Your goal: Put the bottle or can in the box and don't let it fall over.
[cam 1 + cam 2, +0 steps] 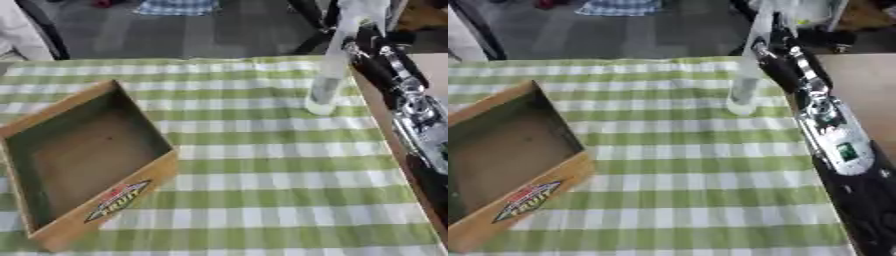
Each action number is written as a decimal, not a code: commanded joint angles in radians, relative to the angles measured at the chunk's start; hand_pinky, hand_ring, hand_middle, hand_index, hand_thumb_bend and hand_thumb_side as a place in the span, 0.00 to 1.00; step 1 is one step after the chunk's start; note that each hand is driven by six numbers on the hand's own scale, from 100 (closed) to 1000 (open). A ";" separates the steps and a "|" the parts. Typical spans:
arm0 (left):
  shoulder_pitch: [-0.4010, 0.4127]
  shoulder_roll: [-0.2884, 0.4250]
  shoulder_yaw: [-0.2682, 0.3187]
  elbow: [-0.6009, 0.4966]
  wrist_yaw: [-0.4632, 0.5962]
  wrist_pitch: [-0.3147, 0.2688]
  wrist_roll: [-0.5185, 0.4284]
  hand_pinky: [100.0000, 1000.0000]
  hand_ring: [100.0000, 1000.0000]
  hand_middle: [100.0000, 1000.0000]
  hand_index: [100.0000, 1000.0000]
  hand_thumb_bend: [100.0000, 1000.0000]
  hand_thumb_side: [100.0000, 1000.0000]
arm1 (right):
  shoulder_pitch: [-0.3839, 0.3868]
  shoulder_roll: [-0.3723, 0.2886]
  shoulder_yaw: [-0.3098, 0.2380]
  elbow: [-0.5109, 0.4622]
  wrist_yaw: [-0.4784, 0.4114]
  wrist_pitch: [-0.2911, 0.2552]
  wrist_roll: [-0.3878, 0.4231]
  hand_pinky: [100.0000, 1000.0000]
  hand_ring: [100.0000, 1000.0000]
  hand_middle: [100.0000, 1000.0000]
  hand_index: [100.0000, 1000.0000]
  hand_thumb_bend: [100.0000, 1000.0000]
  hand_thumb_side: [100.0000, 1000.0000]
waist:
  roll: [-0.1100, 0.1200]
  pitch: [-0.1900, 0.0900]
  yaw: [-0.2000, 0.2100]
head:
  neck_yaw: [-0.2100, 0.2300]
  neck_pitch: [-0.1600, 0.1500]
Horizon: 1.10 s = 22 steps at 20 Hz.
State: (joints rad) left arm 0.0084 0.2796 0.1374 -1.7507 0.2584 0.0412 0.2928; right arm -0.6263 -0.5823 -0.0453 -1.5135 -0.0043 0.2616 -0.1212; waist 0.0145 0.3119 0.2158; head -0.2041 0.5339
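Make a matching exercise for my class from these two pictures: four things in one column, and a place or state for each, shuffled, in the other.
Things:
1. wooden box
2. clear bottle
3. right arm
4. checked cloth

Places or states:
A. reaches in along the table's right edge
B. covers the table, green and white
C. stands upright at the far right of the table
D. sits at the left, open and empty

Pairs: 1-D, 2-C, 3-A, 4-B

A green-and-white checked cloth [280, 165] covers the bench [859, 85], whose bare brown top shows at the right. An open wooden box [83, 160] sits on the cloth at the left. A clear bottle [325, 87] stands upright near the cloth's right edge, well apart from it.
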 commanded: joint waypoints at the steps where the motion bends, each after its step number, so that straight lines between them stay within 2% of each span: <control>1: -0.001 0.011 0.000 -0.011 -0.004 -0.001 -0.006 1.00 0.54 0.65 0.67 0.16 0.67 | -0.024 -0.008 -0.002 0.001 0.032 0.009 -0.009 1.00 1.00 1.00 1.00 0.00 0.66 | 0.000 -0.021 0.001 | -0.002 -0.007; 22: 0.000 0.004 -0.007 -0.008 -0.001 0.002 -0.015 1.00 0.54 0.65 0.67 0.15 0.68 | -0.065 0.028 0.003 0.034 0.087 0.052 -0.038 1.00 1.00 1.00 0.98 0.00 0.67 | -0.004 -0.014 0.006 | -0.006 -0.014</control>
State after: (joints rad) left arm 0.0084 0.2715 0.1268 -1.7501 0.2584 0.0444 0.2813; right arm -0.6718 -0.5396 -0.0414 -1.4739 0.0746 0.3099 -0.1572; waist 0.0106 0.3121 0.2201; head -0.2068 0.5335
